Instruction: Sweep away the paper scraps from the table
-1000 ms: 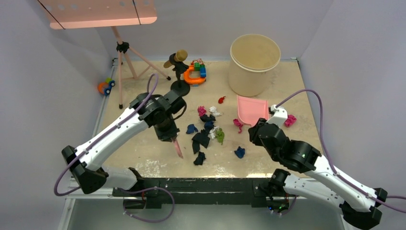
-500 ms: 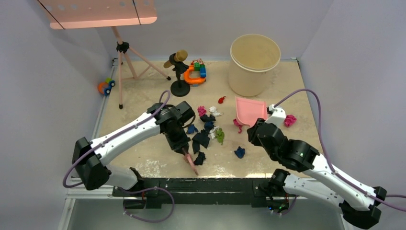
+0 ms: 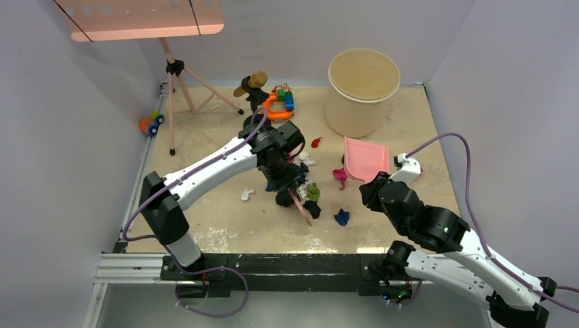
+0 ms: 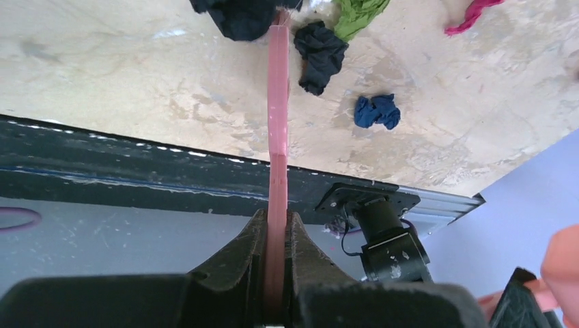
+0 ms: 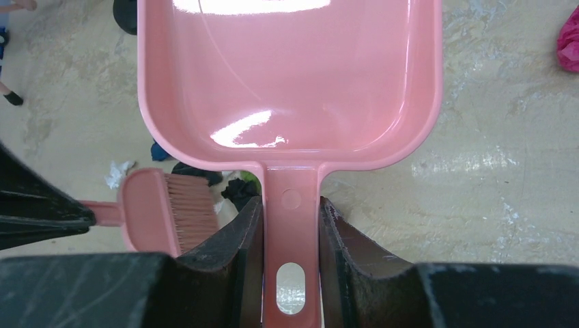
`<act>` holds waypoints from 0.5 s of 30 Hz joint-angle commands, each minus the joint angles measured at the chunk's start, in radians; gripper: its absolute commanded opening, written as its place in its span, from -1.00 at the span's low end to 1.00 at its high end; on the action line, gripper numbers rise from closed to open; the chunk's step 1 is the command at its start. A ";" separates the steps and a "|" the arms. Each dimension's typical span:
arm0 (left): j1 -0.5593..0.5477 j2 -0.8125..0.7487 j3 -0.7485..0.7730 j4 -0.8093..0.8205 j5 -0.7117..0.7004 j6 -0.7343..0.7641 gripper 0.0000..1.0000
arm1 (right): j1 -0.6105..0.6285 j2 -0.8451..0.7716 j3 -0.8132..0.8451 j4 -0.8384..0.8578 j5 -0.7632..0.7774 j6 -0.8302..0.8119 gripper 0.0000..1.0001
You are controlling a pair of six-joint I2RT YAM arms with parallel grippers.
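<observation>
Several paper scraps (image 3: 300,188), dark, blue, green and white, bunch at the middle of the table (image 3: 205,219). Single ones lie apart: white (image 3: 247,195), blue (image 3: 341,217), red (image 3: 316,142), pink (image 3: 339,176). My left gripper (image 3: 285,182) (image 4: 276,220) hovers over the bunch, shut on the handle of the pink brush (image 3: 302,207) (image 4: 277,102), whose far end touches a black scrap (image 4: 239,14). My right gripper (image 3: 375,186) (image 5: 291,205) is shut on the handle of the pink dustpan (image 3: 366,158) (image 5: 290,75), which is empty and sits just right of the bunch.
A beige bucket (image 3: 363,82) stands at the back right. Toy blocks with an orange ring (image 3: 278,102), a black stand (image 3: 256,109) and a tripod (image 3: 179,89) occupy the back left. One pink scrap (image 5: 570,41) lies right of the dustpan.
My left arm has swung from the near left into the scrap bunch, carrying the brush. A white scrap now lies alone to the left. The dustpan has shifted slightly right.
</observation>
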 commanded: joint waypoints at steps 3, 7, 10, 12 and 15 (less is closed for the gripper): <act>-0.001 -0.261 -0.008 -0.193 -0.219 0.002 -1.00 | -0.004 -0.002 0.011 0.022 0.043 0.016 -1.00; 0.023 -0.393 -0.094 -0.292 -0.382 -0.014 -1.00 | -0.004 0.025 0.004 0.044 0.032 0.014 -1.00; 0.068 -0.450 -0.152 -0.341 -0.498 0.005 -1.00 | -0.005 0.042 0.003 0.060 0.022 0.005 -1.00; 0.117 -0.452 -0.176 -0.355 -0.554 0.058 -1.00 | -0.004 0.047 0.004 0.065 0.015 -0.003 -1.00; 0.165 -0.396 -0.180 -0.369 -0.607 0.137 -1.00 | -0.004 0.053 0.006 0.063 0.009 -0.016 -1.00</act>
